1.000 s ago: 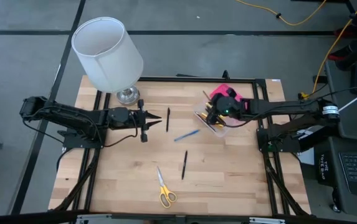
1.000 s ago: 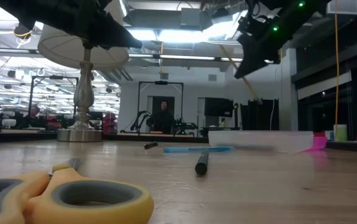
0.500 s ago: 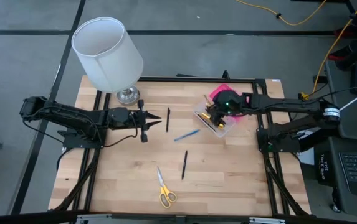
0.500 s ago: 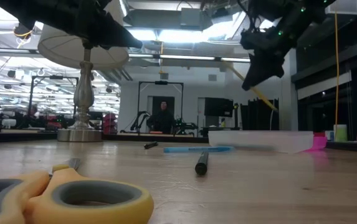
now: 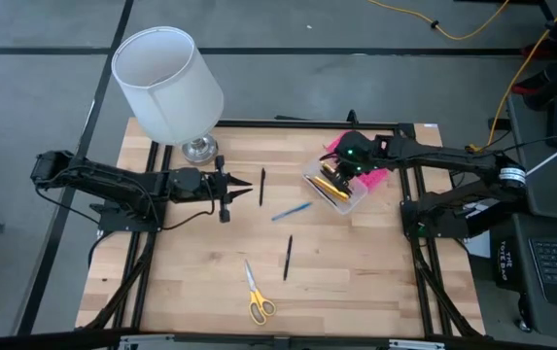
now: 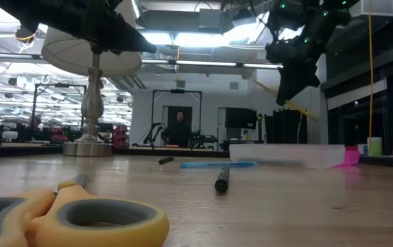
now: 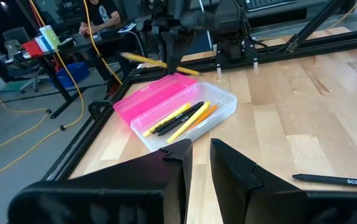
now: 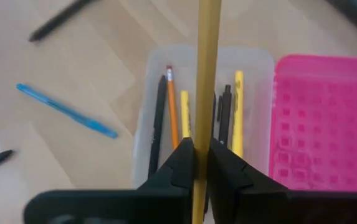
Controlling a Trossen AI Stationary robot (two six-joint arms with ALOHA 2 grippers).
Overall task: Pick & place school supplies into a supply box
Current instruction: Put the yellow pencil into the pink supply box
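Observation:
The supply box has a clear base [image 5: 344,192] and an open pink lid [image 5: 377,178], and stands at the table's far right. Several pens and pencils lie in the base [image 7: 190,118]. My right gripper [image 5: 338,171] hangs over the base, shut on a yellow pencil [image 8: 207,62]. My left gripper [image 7: 198,155] waits level at the left, by the lamp, its fingers a narrow gap apart with nothing between them. On the bare wood lie a black pen [image 5: 262,186], a blue pen [image 5: 291,211], another black pen [image 5: 287,258] and yellow-handled scissors [image 5: 257,295]. My right gripper pinches the yellow pencil's shaft [image 8: 205,134] between its two fingers, around the pencil's middle. The fingers slant down from above and lie across the pencil. The pencil [image 7: 156,61] hangs nearly level, clear of the box, above the clear base.
A white-shaded lamp [image 5: 168,83] stands on its metal foot [image 5: 200,149] at the far left corner, close to my left arm. The table's black frame runs along its edges. Bare wood lies between the pens and the near edge. A person sits beyond the table [image 7: 100,15].
My right gripper has sunk a little and moved slightly toward the table's near edge, over the box, and tipped further downward while rolling. The yellow pencil has stayed in its hold and turned with it.

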